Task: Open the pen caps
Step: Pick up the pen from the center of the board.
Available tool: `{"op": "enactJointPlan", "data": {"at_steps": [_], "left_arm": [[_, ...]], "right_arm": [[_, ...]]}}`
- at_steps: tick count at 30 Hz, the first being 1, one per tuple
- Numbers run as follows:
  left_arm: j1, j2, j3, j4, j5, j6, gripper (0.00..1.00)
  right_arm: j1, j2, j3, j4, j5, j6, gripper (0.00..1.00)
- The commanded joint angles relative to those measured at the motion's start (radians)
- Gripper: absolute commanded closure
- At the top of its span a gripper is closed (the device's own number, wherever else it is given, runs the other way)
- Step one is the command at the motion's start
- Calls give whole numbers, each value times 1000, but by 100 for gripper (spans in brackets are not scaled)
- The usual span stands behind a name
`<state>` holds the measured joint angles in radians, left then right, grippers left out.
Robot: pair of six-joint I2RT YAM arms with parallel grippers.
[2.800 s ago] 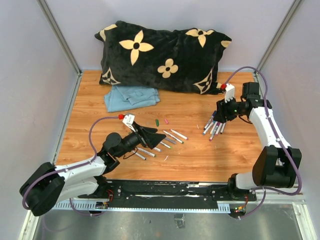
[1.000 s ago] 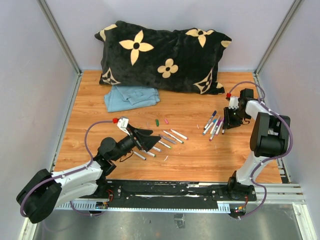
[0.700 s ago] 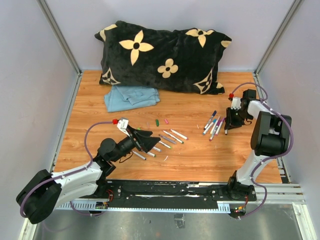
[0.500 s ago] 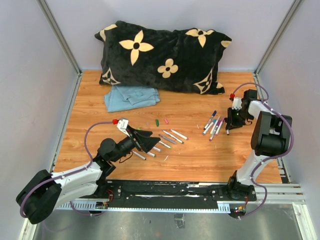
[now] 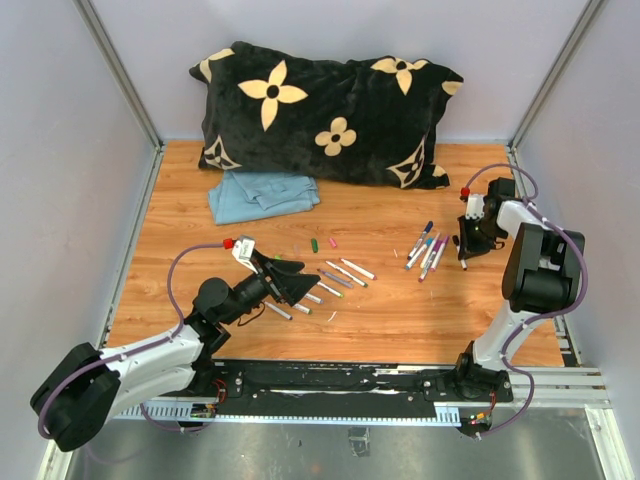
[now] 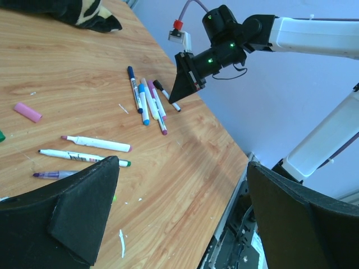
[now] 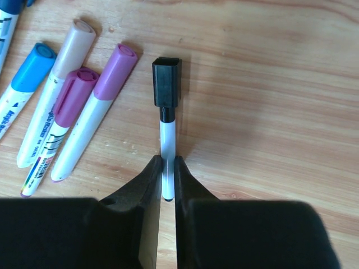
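Blue-capped pen runs off-frame (lettering seemingly illegible).

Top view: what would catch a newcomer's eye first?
The big black pillow with cream flowers lies at the back. At right, the right gripper pinches a black-capped pen by its barrel, beside a cluster of capped pens. The left gripper stands wide open by scattered pens near the middle.

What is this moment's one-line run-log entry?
step: cap not yet pulled | right gripper: shut on black-capped pen barrel | black cap: on | left gripper: open, holding nothing, near uncapped pens
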<state>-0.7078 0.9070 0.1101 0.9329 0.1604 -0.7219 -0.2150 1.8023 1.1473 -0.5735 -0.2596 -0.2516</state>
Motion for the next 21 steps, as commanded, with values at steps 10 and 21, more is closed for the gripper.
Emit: {"op": "enactJointPlan", "data": {"at_steps": [10, 21], "left_arm": [[10, -26, 3, 12, 37, 12, 1], [10, -40, 171, -137, 93, -2, 1]], "right_arm": [[-35, 11, 30, -50, 38, -75, 76], [-32, 49, 45, -70, 37, -87, 89]]}}
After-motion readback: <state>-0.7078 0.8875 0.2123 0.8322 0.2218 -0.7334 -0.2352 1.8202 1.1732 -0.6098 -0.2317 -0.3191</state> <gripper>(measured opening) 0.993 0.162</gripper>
